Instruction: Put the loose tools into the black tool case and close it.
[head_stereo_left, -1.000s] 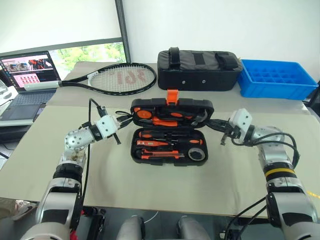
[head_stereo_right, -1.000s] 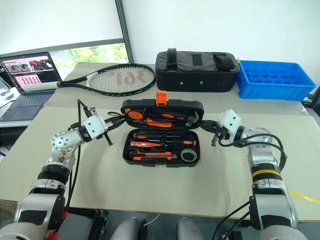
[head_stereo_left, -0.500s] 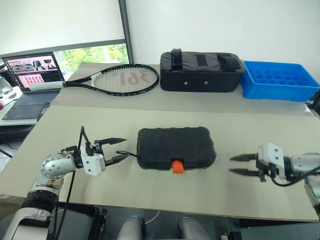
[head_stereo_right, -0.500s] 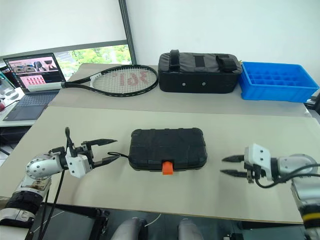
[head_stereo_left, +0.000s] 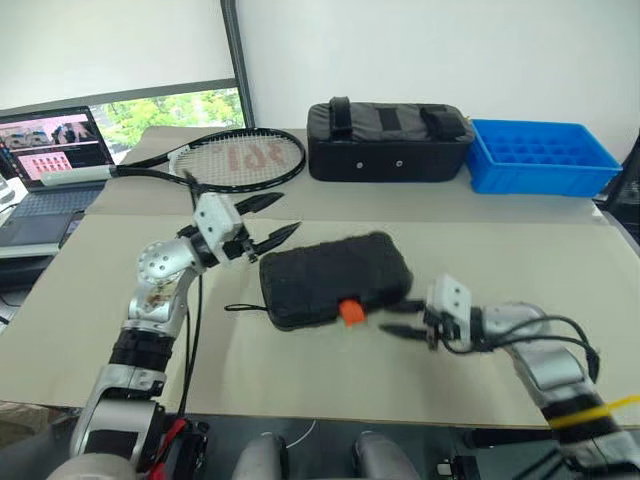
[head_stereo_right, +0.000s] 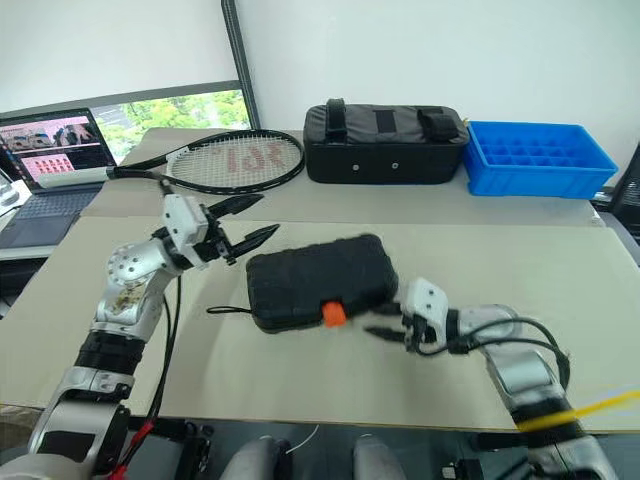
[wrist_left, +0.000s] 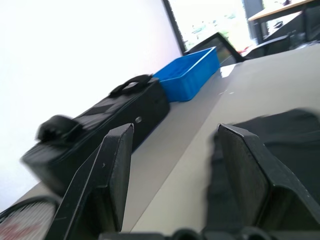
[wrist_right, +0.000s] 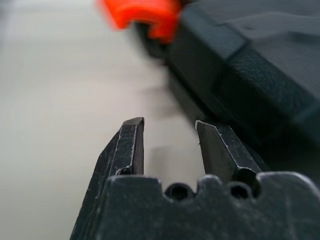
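Lying closed on the surface (head_stereo_left: 120, 290), the black tool case (head_stereo_left: 335, 278) is being flanked by both tools, its orange latch (head_stereo_left: 350, 312) turned toward the robot. The left tool (head_stereo_left: 282, 218) is being held above the case's far left corner, fingers spread and empty, well above the lid. The right tool (head_stereo_left: 395, 328) is being held low, just beside the case's near right edge and near the latch, fingers parted with nothing gripped between them. A thin cord (head_stereo_left: 243, 307) is trailing from the case's left end.
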